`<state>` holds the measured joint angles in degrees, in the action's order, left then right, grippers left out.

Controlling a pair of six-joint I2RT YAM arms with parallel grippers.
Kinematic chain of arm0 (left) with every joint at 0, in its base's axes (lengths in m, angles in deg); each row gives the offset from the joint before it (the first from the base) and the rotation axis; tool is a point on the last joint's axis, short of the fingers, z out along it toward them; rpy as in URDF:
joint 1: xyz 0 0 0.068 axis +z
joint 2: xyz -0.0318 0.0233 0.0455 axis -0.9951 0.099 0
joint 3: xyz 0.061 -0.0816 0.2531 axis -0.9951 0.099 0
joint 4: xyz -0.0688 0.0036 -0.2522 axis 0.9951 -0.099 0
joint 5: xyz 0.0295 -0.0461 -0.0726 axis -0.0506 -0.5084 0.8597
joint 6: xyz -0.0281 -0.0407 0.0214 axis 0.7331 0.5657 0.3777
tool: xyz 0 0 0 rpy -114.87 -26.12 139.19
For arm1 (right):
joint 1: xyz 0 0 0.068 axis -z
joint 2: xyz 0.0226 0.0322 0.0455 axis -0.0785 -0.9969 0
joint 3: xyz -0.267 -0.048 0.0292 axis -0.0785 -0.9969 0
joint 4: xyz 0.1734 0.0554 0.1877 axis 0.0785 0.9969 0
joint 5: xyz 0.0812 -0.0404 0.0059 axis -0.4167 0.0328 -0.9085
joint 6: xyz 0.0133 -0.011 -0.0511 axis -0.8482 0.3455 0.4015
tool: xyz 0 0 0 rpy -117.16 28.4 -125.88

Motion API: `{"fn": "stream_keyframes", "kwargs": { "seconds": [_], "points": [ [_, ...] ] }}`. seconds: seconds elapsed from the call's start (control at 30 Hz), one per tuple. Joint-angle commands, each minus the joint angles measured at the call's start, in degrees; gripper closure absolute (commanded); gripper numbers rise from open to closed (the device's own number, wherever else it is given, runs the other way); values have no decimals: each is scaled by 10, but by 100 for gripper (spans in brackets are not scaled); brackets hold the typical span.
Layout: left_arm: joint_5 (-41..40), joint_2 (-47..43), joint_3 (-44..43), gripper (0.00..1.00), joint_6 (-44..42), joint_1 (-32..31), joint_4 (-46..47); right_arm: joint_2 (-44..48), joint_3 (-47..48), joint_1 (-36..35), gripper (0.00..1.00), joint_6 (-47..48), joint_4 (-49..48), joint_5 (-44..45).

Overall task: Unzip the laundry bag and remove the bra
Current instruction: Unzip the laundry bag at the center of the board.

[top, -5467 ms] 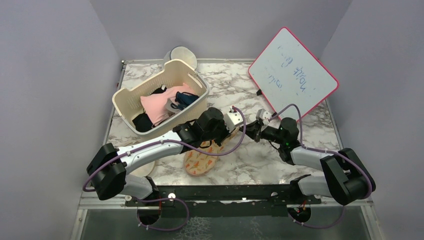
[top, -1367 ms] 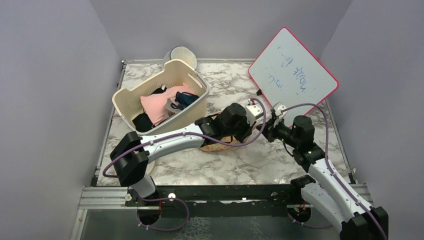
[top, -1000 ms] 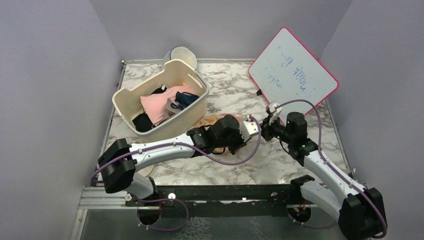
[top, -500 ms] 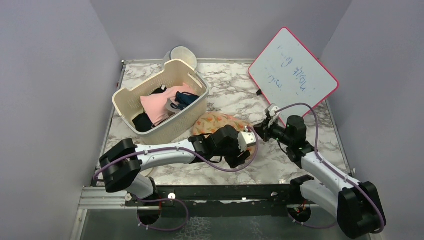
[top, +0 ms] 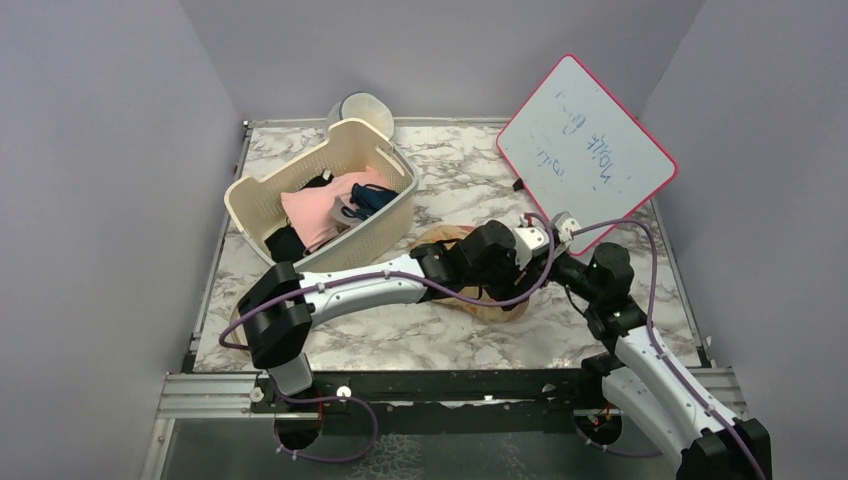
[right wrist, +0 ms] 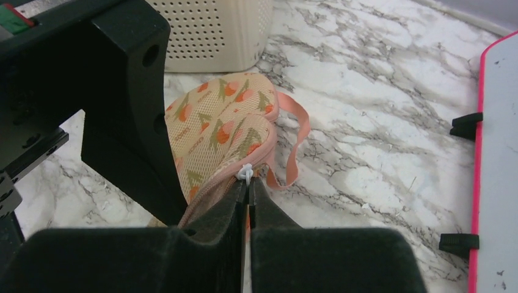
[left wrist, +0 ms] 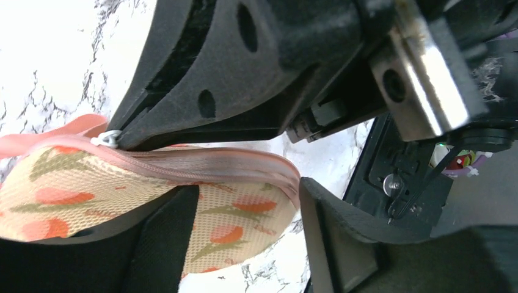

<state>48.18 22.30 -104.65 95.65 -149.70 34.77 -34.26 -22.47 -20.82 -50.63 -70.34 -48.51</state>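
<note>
The peach leaf-print laundry bag [top: 490, 306] lies on the marble table [top: 450, 170], mostly under the left arm. In the left wrist view its rounded end [left wrist: 238, 220] sits between the spread fingers of my left gripper [left wrist: 244, 189], which stands open and straddles it. My right gripper [right wrist: 247, 183] is shut on the small white zipper pull [right wrist: 246, 173] at the bag's pink zipper edge; the pull [left wrist: 109, 139] also shows in the left wrist view. In the top view both grippers meet over the bag's right end, left gripper [top: 535, 260] beside right gripper [top: 550, 250]. The bra is out of view.
A cream basket [top: 255, 195] with pink and dark garments stands at the back left, a white domed case [top: 362, 105] behind it. A pink-framed whiteboard [top: 590, 140] leans at the back right, close to the right arm. A pink loop strap [right wrist: 293, 146] trails from the bag.
The left gripper has opened and moved to the right. The bag now lies further right and nearer. The right gripper stays shut on the pull.
</note>
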Motion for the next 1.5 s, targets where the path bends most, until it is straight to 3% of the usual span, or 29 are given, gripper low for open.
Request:
{"fn": "stream_keyframes", "kwargs": {
  "seconds": [0.0, 0.07, 0.17, 0.43, 0.5, 0.7, 0.83, 0.97, 1.47],
  "points": [
    [-47, 8, -9, 51, 35, 10, -17, 0, 1, -7, 99, 14, 13, -26],
    [-61, -1, -4, 56, 44, 14, -21, -2, 1, -7, 99, 14, 9, -24],
    [-78, -13, 10, 42, 58, 19, -22, -4, 0, -7, 99, 12, 3, -23],
    [-63, -6, 23, 35, 93, 20, 10, -13, 7, -7, 99, 7, -2, -28],
    [-64, -3, 24, 39, 95, 22, 19, -10, 7, -7, 99, 6, 0, -27],
    [-54, 0, 26, 81, 63, 23, 28, -7, 13, -7, 99, 13, 26, -7],
    [-66, -18, 49, 94, 14, 23, 9, -8, 22, -7, 99, 20, 48, 23],
    [-72, -56, 91, 100, -25, 23, 12, -13, 24, -7, 99, 20, 52, 42],
    [9, -136, 168, 100, -142, -5, 38, -131, 37, -7, 99, 15, -33, 19]
  ]
}}
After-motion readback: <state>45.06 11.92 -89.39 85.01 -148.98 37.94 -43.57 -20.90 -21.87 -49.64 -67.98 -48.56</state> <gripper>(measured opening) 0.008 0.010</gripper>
